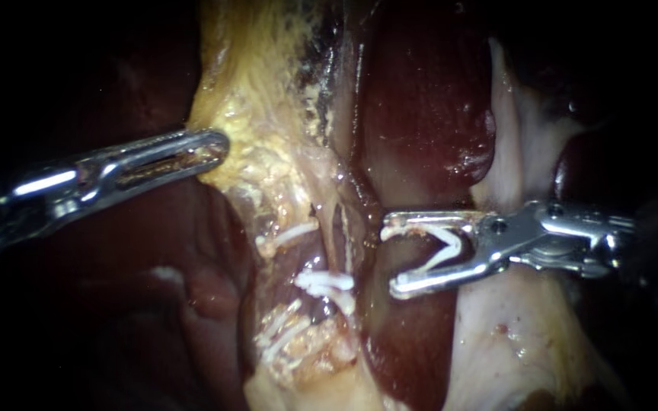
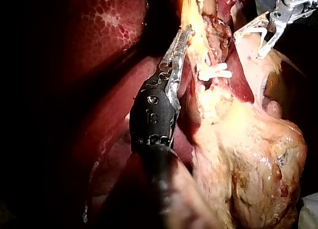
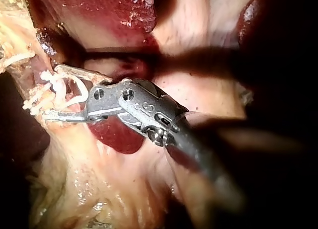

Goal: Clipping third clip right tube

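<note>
Quickly: left instrument's end effector (image 1: pixel 219 144) is closed on the edge of the yellow fatty tissue (image 1: pixel 257 114), at 10 o'clock from the placed clips (image 1: pixel 327 283). Right instrument's end effector (image 1: pixel 390 259) stands wide, both halves seating an open white V-shaped clip (image 1: pixel 443 247), which touches no tube. The right tube (image 1: pixel 343 232), a pale strand carrying the placed clips, lies at 9 o'clock from that end effector, just beside its tips. Dark red liver (image 1: pixel 420 114) is at 12 o'clock.
</note>
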You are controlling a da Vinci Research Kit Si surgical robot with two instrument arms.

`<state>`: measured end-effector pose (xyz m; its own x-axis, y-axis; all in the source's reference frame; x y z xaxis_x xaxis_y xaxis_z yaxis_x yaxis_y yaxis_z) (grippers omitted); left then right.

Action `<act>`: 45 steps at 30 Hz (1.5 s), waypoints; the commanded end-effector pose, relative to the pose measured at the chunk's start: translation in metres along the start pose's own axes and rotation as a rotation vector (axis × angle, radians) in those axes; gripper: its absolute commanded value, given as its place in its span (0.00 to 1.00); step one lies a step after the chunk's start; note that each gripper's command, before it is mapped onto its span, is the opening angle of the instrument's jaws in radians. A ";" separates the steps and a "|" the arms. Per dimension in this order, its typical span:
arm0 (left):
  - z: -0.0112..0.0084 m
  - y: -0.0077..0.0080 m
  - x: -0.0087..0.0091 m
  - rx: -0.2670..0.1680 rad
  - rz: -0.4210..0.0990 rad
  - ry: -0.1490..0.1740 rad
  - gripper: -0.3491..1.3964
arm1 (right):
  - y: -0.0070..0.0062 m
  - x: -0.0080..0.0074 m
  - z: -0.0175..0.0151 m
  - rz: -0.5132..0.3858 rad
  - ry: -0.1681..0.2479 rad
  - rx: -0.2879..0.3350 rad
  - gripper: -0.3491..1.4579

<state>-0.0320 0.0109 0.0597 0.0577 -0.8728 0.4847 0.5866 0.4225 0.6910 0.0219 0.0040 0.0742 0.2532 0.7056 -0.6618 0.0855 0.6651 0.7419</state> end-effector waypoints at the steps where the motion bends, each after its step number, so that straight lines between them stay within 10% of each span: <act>1: -0.0002 -0.0001 -0.0001 0.001 0.000 -0.004 0.00 | 0.0002 -0.0001 0.0003 0.011 0.001 -0.002 0.52; 29: -0.0037 -0.0032 -0.0015 0.005 -0.014 -0.032 0.00 | 0.0056 -0.0017 0.0085 0.109 -0.071 -0.034 0.52; 45: -0.0038 -0.0028 -0.0014 0.007 -0.013 -0.031 0.00 | 0.0043 -0.0007 0.0092 0.219 0.038 0.156 0.49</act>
<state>-0.0306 0.0101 0.0551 0.0247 -0.8703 0.4919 0.5824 0.4125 0.7005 0.0311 0.0041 0.0787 0.2445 0.8417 -0.4814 0.1875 0.4460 0.8752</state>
